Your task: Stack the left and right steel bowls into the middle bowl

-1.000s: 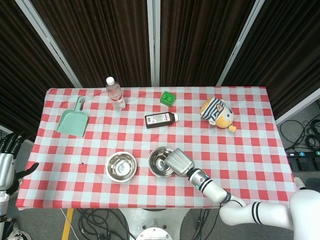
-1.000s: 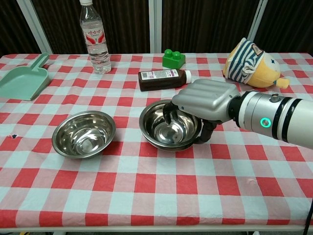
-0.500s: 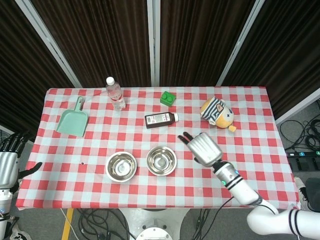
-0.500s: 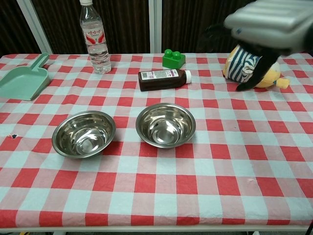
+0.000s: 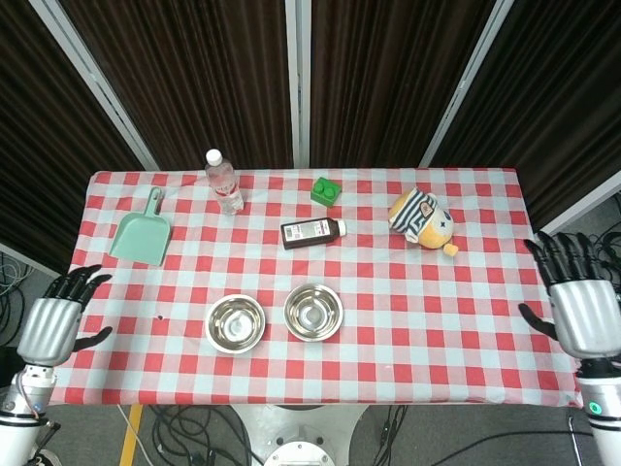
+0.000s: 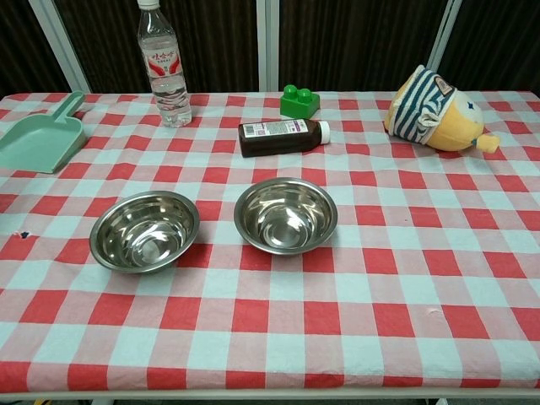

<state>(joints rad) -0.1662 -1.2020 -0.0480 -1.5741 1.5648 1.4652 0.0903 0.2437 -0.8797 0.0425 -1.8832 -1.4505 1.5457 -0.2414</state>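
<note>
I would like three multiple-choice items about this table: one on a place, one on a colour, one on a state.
1. What lies directly left of the green block in the chest view?
A. plush toy
B. water bottle
C. dustpan

2. What colour is the dustpan?
A. mint green
B. red
C. yellow

3. How does the brown bottle rest?
A. upright
B. on its side
C. inside a bowl

Answers:
1. B: the water bottle stands further left along the back.
2. A: it is pale green.
3. B: it lies flat behind the bowls.

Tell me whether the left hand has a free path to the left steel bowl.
Probably yes. The left hand hangs open off the table's left edge, and only bare checked cloth lies between it and the left steel bowl.
</note>
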